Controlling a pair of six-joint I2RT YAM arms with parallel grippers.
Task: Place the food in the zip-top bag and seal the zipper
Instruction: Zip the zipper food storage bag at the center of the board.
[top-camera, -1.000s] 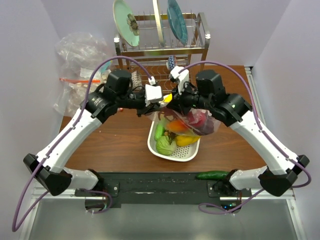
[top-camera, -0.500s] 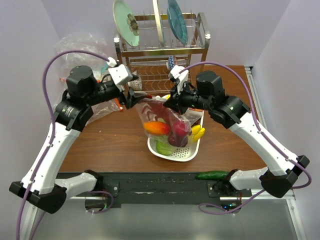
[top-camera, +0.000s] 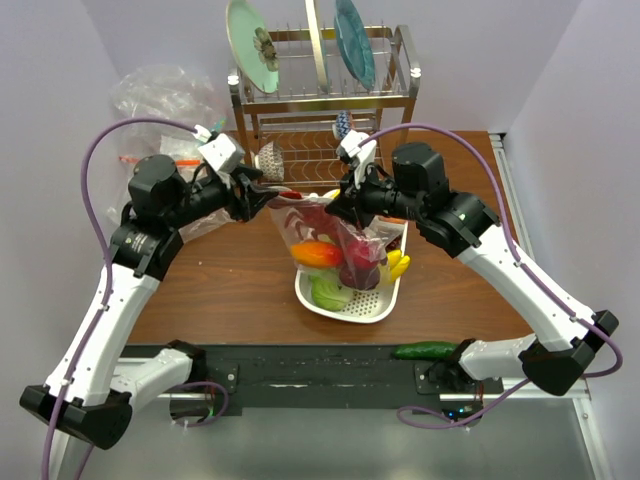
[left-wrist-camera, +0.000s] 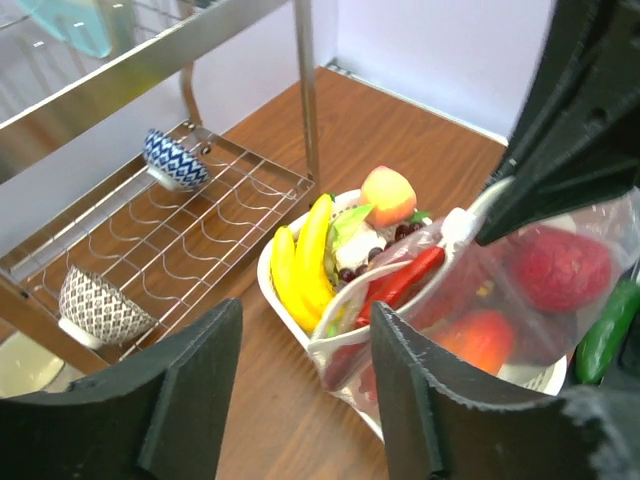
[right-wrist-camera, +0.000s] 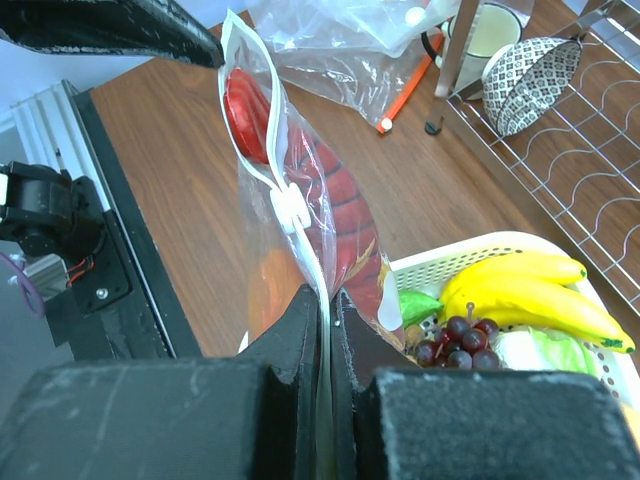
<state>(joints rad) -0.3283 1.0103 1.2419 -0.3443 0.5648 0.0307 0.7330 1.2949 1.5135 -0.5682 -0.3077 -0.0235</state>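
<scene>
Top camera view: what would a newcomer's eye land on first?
A clear zip-top bag stuffed with red and orange toy food hangs mid-scene over the white tray, pinched at its edge by the right gripper. Yellow bananas lie in the tray; a dish rack stands behind.

— How many bowls (left-wrist-camera: 175, 160) on your rack (left-wrist-camera: 304, 90)?
— You have two bowls, three plates (top-camera: 250, 45) up at twelve o'clock, two bananas (left-wrist-camera: 312, 245), one white tray (top-camera: 348, 311), one clear zip-top bag (top-camera: 335, 250) and one cucumber (top-camera: 425, 350) at five.
</scene>
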